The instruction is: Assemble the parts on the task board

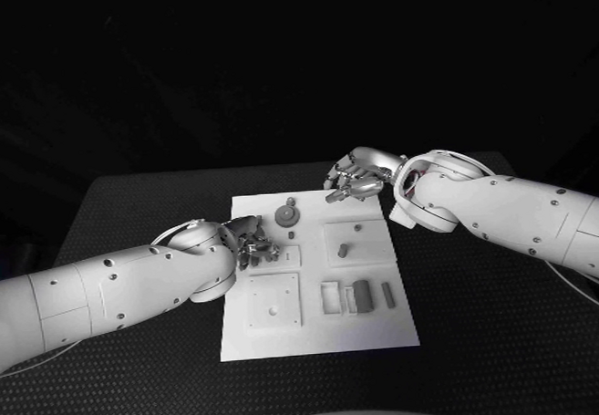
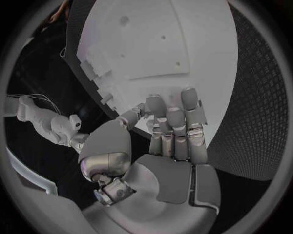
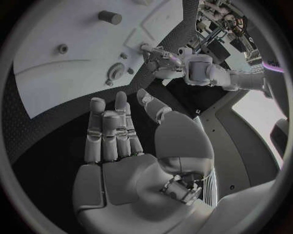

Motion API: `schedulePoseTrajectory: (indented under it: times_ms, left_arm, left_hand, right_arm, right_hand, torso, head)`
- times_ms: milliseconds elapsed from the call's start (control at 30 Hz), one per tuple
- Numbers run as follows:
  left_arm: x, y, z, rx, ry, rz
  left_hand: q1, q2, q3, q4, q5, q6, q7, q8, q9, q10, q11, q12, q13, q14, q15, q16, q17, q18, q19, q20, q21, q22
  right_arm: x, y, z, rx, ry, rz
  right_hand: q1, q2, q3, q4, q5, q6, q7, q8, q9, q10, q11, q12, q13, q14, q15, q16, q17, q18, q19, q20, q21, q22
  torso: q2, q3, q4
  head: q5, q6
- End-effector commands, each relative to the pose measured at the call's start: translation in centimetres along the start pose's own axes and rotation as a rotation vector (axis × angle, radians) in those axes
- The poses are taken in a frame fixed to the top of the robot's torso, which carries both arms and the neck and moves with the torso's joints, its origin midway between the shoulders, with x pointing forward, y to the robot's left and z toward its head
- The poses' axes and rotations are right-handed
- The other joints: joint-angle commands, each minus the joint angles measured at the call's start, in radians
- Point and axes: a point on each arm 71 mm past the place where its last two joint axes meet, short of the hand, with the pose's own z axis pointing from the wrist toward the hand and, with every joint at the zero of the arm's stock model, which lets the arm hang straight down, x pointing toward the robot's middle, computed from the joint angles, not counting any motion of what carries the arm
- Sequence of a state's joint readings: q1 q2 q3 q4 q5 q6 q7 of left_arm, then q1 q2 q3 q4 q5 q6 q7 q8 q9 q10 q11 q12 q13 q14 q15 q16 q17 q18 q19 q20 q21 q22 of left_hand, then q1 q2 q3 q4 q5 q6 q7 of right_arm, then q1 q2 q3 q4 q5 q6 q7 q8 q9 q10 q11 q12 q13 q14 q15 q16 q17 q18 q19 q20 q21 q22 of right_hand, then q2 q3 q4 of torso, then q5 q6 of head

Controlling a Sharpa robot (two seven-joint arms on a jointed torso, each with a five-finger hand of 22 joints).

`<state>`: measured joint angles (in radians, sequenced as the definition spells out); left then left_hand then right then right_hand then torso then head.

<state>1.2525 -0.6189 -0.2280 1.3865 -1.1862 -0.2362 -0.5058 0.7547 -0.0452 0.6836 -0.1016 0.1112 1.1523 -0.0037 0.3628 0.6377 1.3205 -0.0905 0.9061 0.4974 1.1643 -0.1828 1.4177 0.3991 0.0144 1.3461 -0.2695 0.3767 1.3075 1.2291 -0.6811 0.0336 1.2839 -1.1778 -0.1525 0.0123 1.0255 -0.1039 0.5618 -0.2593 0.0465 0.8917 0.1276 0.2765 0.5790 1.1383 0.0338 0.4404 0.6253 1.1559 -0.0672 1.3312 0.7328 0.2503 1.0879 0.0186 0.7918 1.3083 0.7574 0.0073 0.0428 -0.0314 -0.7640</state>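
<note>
Black rough mat covers the table (image 1: 142, 204), and on it, between the two hands, lies the white task board (image 1: 318, 339).

The left hand (image 1: 249, 241) rests over the left edge of the board, about halfway along it. Its fingers (image 2: 177, 131) lie curled and close together in the left wrist view, and I see nothing between them. The right hand (image 1: 355, 183) hovers at the far right corner of the board; its fingers (image 3: 110, 129) are partly curled and empty.

Just beside the right hand stands a round gear-like part (image 1: 287, 213), already seated near the far edge. A small peg (image 1: 343, 250) stands on the flat board between the two hands. Nearer to the robot than both hands, several grey bar-shaped parts (image 1: 362, 295) lie loose beside each other on the board. The square plate (image 1: 274, 301) below the left hand looks to have open holes. So my judgement is that the task is only partly done: one or two parts are placed, and the bars are still waiting.

For moving there is good room. The near half of the board is free of arms, and the mat along the near board edge is open.
</note>
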Motion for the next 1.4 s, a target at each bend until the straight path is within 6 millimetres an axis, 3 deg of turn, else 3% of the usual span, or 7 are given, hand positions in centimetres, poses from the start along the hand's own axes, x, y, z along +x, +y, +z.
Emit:
schedulePoseTrajectory:
  times_ms: [33,100,167,500,867,1233,1400]
  left_arm:
    - [0.46,0.08,0.0,-0.009,0.03,0.009]
    - [0.46,0.09,0.01,-0.01,0.031,0.008]
    - [0.47,0.1,0.01,-0.011,0.032,0.008]
    - [0.45,0.22,0.04,-0.015,0.035,0.008]
    - [0.4,0.35,0.05,-0.015,0.034,0.005]
    - [0.52,0.4,-0.15,-0.007,0.052,-0.001]
    - [0.63,0.32,-0.28,-0.001,0.061,-0.003]
  left_hand:
    - [0.001,-0.022,-0.007,0.008,-0.007,0.013,0.026,-0.002,0.002,-0.007,0.003,0.005,0.001,-0.001,-0.005,0.006,-0.002,-0.014,-0.001,-0.005,0.005,0.022]
    - [-0.003,-0.032,-0.015,0.011,-0.008,0.013,0.026,-0.002,0.002,-0.007,0.003,0.005,0.002,-0.001,-0.004,0.006,-0.002,-0.014,-0.001,-0.005,0.005,0.022]
    - [-0.019,-0.014,-0.086,-0.016,0.055,0.007,0.029,0.0,0.007,-0.011,0.002,0.007,0.004,-0.004,-0.003,0.009,-0.002,-0.006,-0.006,0.002,0.009,0.023]
    - [-0.032,-0.036,-0.119,-0.012,0.045,0.005,0.026,-0.002,0.008,-0.013,0.003,0.006,0.004,-0.006,-0.005,0.009,-0.004,-0.007,-0.01,-0.001,0.007,0.021]
    - [-0.03,-0.032,-0.12,-0.007,0.044,0.005,0.026,-0.003,0.008,-0.013,0.003,0.006,0.004,-0.007,-0.005,0.009,-0.005,-0.007,-0.01,-0.002,0.007,0.02]
    - [-0.026,-0.074,-0.128,0.003,0.041,0.005,0.026,-0.004,0.008,-0.013,0.002,0.006,0.005,-0.007,-0.006,0.01,-0.006,-0.008,-0.009,-0.004,0.006,0.02]
    - [-0.022,-0.076,-0.126,0.004,0.041,0.006,0.025,-0.004,0.008,-0.013,0.002,0.006,0.005,-0.007,-0.006,0.01,-0.007,-0.008,-0.009,-0.004,0.005,0.02]
  right_arm:
    - [0.14,0.05,0.01,-0.004,0.014,0.001]
    - [0.14,0.05,0.01,-0.004,0.013,0.001]
    - [0.14,0.06,0.01,-0.004,0.013,0.001]
    - [0.15,0.03,0.0,-0.003,0.016,0.001]
    - [0.13,-0.01,-0.02,-0.002,0.016,0.001]
    - [0.18,-0.04,-0.05,-0.002,0.018,0.002]
    - [0.18,-0.09,-0.05,0.0,0.018,0.002]
  right_hand:
    - [-0.006,-0.002,0.001,0.001,0.004,0.016,0.021,-0.006,0.002,-0.002,0.007,-0.005,-0.001,-0.007,-0.001,-0.006,-0.001,0.012,-0.007,0.003,-0.004,0.014]
    - [-0.006,-0.002,0.001,0.001,0.004,0.016,0.021,-0.006,0.002,-0.002,0.007,-0.005,-0.001,-0.007,-0.001,-0.006,-0.001,0.012,-0.007,0.003,-0.004,0.014]
    - [-0.007,-0.002,0.001,0.001,0.004,0.016,0.021,-0.006,0.002,-0.002,0.007,-0.005,-0.001,-0.007,-0.001,-0.006,-0.001,0.012,-0.007,0.003,-0.004,0.014]
    - [-0.008,-0.003,0.001,0.001,0.004,0.015,0.022,-0.006,0.002,-0.002,0.008,-0.004,-0.001,-0.007,-0.001,-0.006,-0.001,0.012,-0.007,0.003,-0.004,0.014]
    - [-0.008,-0.003,0.001,0.002,0.004,0.015,0.022,-0.007,0.002,-0.002,0.008,-0.004,-0.001,-0.008,-0.001,-0.006,-0.002,0.012,-0.007,0.003,-0.004,0.014]
    - [-0.008,-0.003,0.001,0.002,0.004,0.015,0.022,-0.007,0.002,-0.002,0.008,-0.004,-0.001,-0.008,-0.001,-0.006,-0.002,0.012,-0.007,0.003,-0.004,0.014]
    - [-0.008,-0.003,0.001,0.002,0.004,0.015,0.022,-0.007,0.002,-0.002,0.008,-0.004,-0.001,-0.008,-0.001,-0.006,-0.002,0.012,-0.007,0.003,-0.005,0.014]
  torso:
    - [0.0,0.0001,0.0004]
    - [0.0,-0.0001,0.0005]
    - [0.0,-0.0002,0.0005]
    - [0.0,-0.0002,0.0005]
    - [0.0,-0.0009,0.0009]
    - [0.0,-0.0015,0.0013]
    - [0.0,-0.002,0.0012]
  head:
    - [-0.001,0.0]
    - [-0.002,0.0]
    - [-0.002,0.001]
    - [-0.003,0.001]
    - [-0.003,0.001]
    - [-0.003,0.0]
    - [-0.003,-0.001]
